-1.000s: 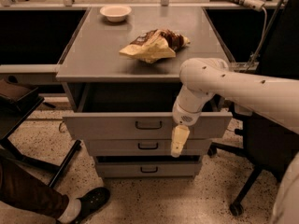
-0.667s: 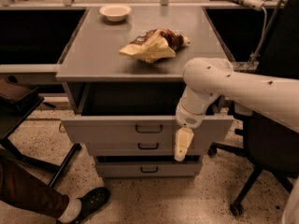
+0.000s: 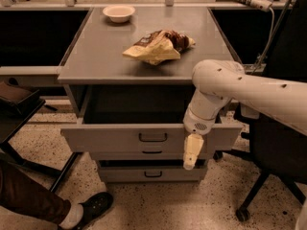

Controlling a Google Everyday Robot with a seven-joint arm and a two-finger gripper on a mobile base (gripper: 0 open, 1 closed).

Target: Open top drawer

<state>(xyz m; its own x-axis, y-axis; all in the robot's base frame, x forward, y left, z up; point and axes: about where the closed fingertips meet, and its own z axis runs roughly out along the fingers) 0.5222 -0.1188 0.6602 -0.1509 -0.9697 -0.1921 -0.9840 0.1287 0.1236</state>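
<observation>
The top drawer [image 3: 110, 139] is the widest grey drawer under the grey table and stands pulled out, its dark tray open behind the front. Its small black bar handle [image 3: 153, 137] sits at the centre of the front. My gripper [image 3: 191, 153] hangs pointing down in front of the drawer front, to the right of the handle and apart from it. My white arm [image 3: 249, 92] reaches in from the right. Two narrower drawers sit below: the middle one [image 3: 152, 153] and the bottom one [image 3: 152, 174], both pushed further in.
A yellow-brown snack bag [image 3: 156, 46] and a white bowl [image 3: 118, 12] lie on the table top [image 3: 96, 56]. A person's leg and black shoe [image 3: 93, 207] are at lower left. A black office chair [image 3: 273, 166] stands at right. A dark stand [image 3: 19, 104] is at left.
The top drawer has slid a little further out toward the camera. My gripper has moved toward the camera and slightly right along the drawer front with it.
</observation>
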